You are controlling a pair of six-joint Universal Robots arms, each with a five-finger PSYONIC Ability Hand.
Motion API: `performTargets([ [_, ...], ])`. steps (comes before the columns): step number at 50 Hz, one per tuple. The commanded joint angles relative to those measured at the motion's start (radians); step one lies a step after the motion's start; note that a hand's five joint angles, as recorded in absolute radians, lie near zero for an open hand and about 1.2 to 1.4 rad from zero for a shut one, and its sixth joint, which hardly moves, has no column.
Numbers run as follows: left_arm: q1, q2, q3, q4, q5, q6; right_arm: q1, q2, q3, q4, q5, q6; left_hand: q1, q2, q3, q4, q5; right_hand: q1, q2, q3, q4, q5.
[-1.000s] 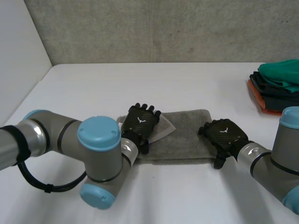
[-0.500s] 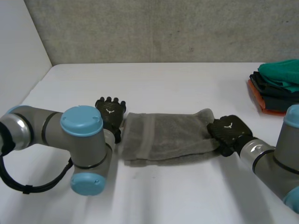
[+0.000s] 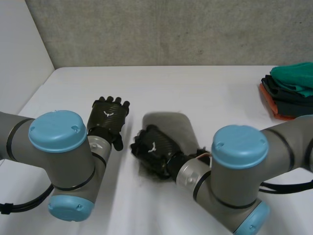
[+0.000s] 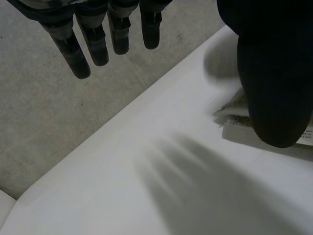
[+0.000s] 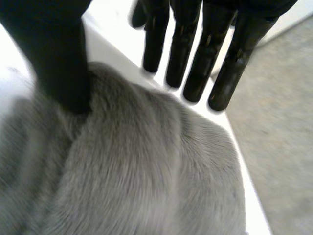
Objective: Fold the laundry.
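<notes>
A grey towel (image 3: 171,125) lies folded into a short bundle at the table's middle. My right hand (image 3: 154,150) sweeps left above its near left part, the arm reaching across from the right. In the right wrist view the towel (image 5: 146,181) lies under the palm, the thumb (image 5: 63,63) touches the cloth, and the half-bent fingers (image 5: 188,49) reach past the towel's edge over bare table. My left hand (image 3: 108,117) hovers open just left of the towel, touching nothing. Beside its thumb (image 4: 266,73) a white label (image 4: 237,117) of the towel shows.
A stack of folded clothes (image 3: 291,90), green on top, dark and orange below, sits at the table's far right edge. A white wall (image 3: 19,58) bounds the left side and a concrete wall (image 3: 161,29) the back. Bare table (image 3: 161,88) stretches behind the towel.
My right hand has carried the towel's right end over to the left, doubling the towel, and its fingers have partly closed. The left hand drew off the towel to the left.
</notes>
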Motion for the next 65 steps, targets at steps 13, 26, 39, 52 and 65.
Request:
performTargets([
  [13,-0.14,-0.024,0.143,0.005,0.115,-0.181,-0.316,-0.187,0.034,0.06,0.048,0.817,0.013,0.0,-0.006,0.001,-0.017,-0.368,-0.561,-0.593,-0.598,-0.599],
  [26,-0.172,-0.219,0.309,-0.196,0.06,-0.222,-0.321,0.005,-0.153,0.287,0.045,0.777,0.051,0.038,0.032,0.039,0.021,-0.368,-0.561,-0.593,-0.598,-0.599],
  [39,-0.137,-0.248,0.27,-0.302,0.019,-0.037,-0.247,0.189,-0.279,0.39,0.098,0.576,0.034,0.021,0.014,0.022,0.003,-0.368,-0.561,-0.593,-0.598,-0.599],
  [52,-0.134,-0.129,0.283,-0.297,0.083,-0.045,-0.203,0.05,-0.245,0.359,0.18,0.501,-0.005,-0.018,-0.024,-0.017,-0.035,-0.368,-0.561,-0.593,-0.598,-0.599],
  [65,-0.051,0.154,0.272,-0.362,0.388,-0.172,-0.105,-0.152,0.185,-0.017,0.184,0.481,0.025,0.012,0.006,0.013,-0.006,-0.368,-0.561,-0.593,-0.598,-0.599],
])
